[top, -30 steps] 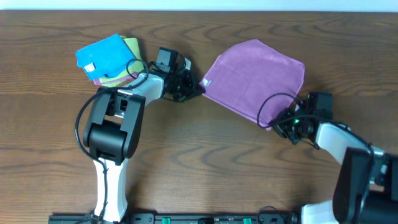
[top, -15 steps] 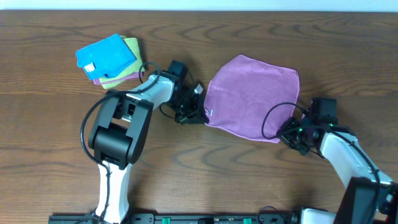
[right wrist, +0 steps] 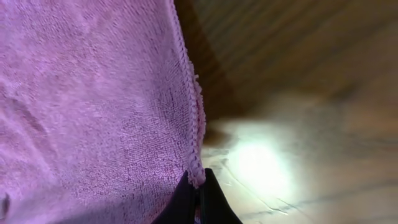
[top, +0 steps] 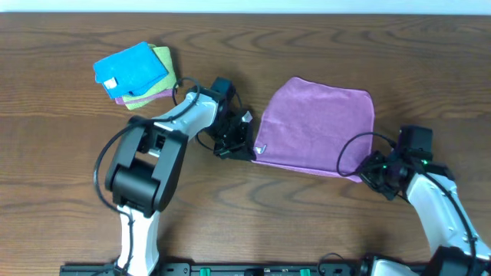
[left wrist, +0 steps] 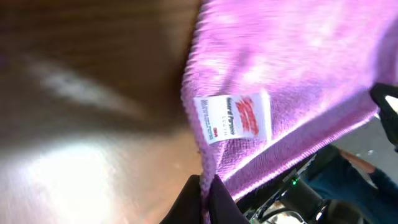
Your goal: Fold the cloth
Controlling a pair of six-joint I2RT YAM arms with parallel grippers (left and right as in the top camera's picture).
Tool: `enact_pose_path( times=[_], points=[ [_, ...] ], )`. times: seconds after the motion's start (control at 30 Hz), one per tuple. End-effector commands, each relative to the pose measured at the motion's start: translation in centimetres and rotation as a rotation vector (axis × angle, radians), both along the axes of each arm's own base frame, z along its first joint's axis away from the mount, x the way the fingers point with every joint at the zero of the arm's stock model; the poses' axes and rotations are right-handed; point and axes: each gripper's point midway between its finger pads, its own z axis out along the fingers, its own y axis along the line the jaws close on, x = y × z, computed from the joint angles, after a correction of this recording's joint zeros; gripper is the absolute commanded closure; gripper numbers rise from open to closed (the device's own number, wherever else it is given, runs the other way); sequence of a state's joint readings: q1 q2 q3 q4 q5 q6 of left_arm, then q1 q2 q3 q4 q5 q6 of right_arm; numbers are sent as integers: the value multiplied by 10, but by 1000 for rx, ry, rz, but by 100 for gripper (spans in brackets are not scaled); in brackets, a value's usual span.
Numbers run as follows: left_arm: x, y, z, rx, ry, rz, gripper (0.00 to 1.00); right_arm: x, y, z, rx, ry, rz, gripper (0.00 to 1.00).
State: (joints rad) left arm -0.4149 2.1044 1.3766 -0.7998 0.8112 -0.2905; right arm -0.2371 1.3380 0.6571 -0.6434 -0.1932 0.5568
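1 lilac cloth (top: pixel 318 126); left end effector (top: pixel 252 151) & right end effector (top: pixel 367 176) each clamped on 1 corner; 3-cloth stack (top: pixel 134 73) apart.

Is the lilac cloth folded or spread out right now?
Spread: the cloth lies open as one flat sheet, no layer doubled over. The left gripper and right gripper each pinch a near corner.

Cloth (left wrist: pixel 298 56) tag (left wrist: pixel 233 117) print blurred; right arm (top: pixel 431 201) cut off at overhead edge.
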Motion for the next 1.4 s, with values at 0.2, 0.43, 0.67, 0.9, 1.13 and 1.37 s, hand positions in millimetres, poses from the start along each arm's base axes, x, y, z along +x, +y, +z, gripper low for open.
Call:
enact_pose_path(
  times=[0.2,0.43,0.67,0.9,1.13,1.37],
  points=[
    [-21,-29,14,75,-107,-94,94,-2,-11,2,-48,-6,2,99],
    [-21,-46,20,63,-117,-60,94,9,-10,23,-50,-95,7,99],
    [16,-63,43,-24,-218,64,94,33,-29,61,-158,-224,-11,99],
    [43,-80,57,-97,-277,159,94,50,-38,74,-209,-304,-20,99],
    [77,-85,69,-120,-366,275,94,65,-51,78,-273,-352,-27,99],
    [106,-75,76,-68,-466,351,94,84,-55,66,-285,-367,-11,99]
  ],
)
